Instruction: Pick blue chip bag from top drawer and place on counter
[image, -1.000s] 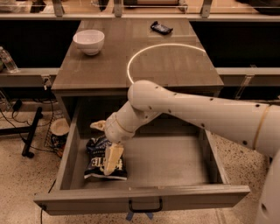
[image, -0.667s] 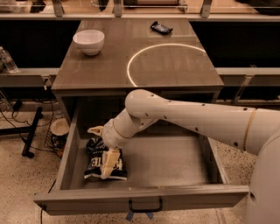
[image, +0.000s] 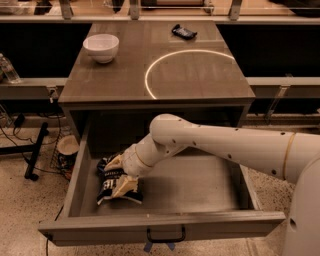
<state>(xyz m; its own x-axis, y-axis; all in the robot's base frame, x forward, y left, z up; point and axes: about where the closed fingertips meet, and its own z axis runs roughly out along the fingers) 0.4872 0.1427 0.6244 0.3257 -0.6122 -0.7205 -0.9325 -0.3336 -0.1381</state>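
The top drawer (image: 200, 220) is pulled open below the counter (image: 200, 80). The blue chip bag (image: 111, 186) lies at the drawer's left side, crumpled, with white lettering showing. My gripper (image: 120, 174) reaches down into the drawer from the right and sits right on the bag, its pale fingers (image: 125, 185) over the bag's top. My white arm (image: 225, 145) crosses the drawer from the right. The counter carries a thin white circle line (image: 187, 70).
A white bowl (image: 101, 47) stands on the counter's far left. A small flat dark packet (image: 183, 32) lies at the counter's far edge. The drawer has a black handle (image: 165, 235) on its front panel. Cables and a black stand (image: 35, 155) sit on the floor left.
My gripper has shifted slightly left and down onto the chip bag in the drawer. The bag stays in the same place.
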